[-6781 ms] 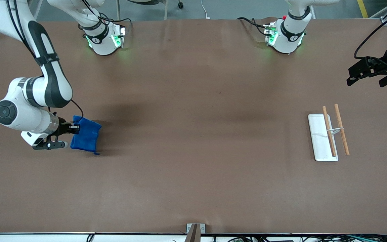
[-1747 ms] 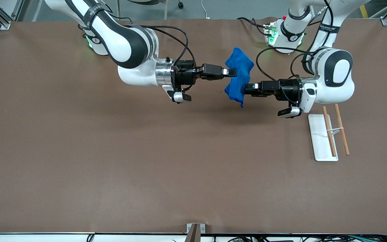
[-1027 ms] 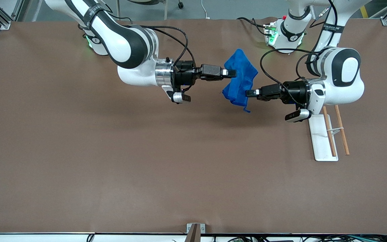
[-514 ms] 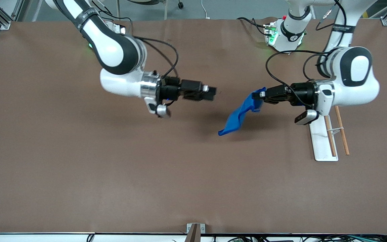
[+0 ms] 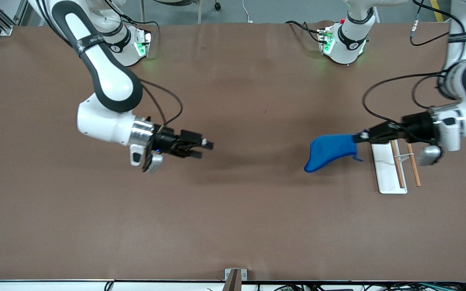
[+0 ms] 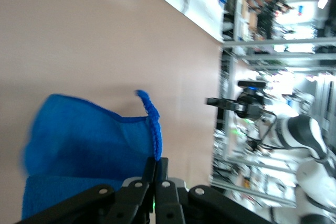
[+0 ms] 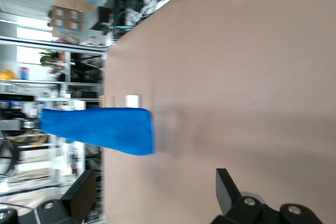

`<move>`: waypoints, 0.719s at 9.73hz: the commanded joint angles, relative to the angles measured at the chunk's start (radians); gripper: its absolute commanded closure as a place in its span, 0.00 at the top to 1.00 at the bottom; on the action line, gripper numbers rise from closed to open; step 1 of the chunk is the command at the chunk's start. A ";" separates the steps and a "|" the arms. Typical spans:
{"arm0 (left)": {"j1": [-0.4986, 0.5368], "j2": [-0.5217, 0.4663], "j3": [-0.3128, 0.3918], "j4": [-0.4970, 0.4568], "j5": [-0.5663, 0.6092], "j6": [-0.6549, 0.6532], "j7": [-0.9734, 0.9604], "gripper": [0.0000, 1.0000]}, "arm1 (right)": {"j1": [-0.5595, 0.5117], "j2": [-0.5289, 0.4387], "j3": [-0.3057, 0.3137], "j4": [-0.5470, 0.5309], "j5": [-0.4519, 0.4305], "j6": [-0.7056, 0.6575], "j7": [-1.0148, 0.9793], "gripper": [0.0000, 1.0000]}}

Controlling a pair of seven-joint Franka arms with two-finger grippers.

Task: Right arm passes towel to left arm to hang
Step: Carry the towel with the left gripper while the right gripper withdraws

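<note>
The bright blue towel (image 5: 330,151) hangs in the air from my left gripper (image 5: 363,136), which is shut on its hem. It is over the table beside the hanging rack (image 5: 382,161), on the side toward the right arm's end. In the left wrist view the towel (image 6: 89,140) spreads out from the shut fingertips, and my left gripper (image 6: 156,163) pinches the stitched edge. My right gripper (image 5: 205,146) is open and empty over the middle of the table. In the right wrist view, my right gripper (image 7: 152,187) has its jaws wide apart and the towel (image 7: 100,129) shows far off.
The rack has a white flat base and two wooden rods (image 5: 396,157) on a wire frame, near the left arm's end of the table. Both arm bases (image 5: 344,42) stand along the table's edge farthest from the front camera. The brown tabletop (image 5: 233,202) holds nothing else.
The towel went from my right gripper to my left. My right gripper opened and drew back toward its own end. My left gripper carried the towel toward the rack.
</note>
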 commanded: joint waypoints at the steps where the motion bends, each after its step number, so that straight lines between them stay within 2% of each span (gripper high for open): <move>1: -0.005 0.087 0.107 0.069 0.118 -0.001 0.015 0.00 | -0.002 -0.022 -0.086 -0.029 -0.136 -0.008 0.003 1.00; 4: -0.002 0.190 0.321 0.104 0.143 -0.001 0.144 0.00 | -0.002 -0.052 -0.227 -0.086 -0.365 -0.016 0.003 1.00; 5: -0.002 0.235 0.369 0.107 0.136 0.000 0.188 0.00 | -0.002 -0.059 -0.285 -0.087 -0.447 -0.061 0.005 1.00; 6: 0.005 0.286 0.403 0.127 0.124 0.002 0.197 0.00 | -0.002 -0.066 -0.342 -0.071 -0.573 -0.135 0.005 1.00; 7: 0.034 0.320 0.414 0.153 0.087 0.002 0.199 0.00 | -0.004 -0.083 -0.383 -0.063 -0.668 -0.178 0.003 1.00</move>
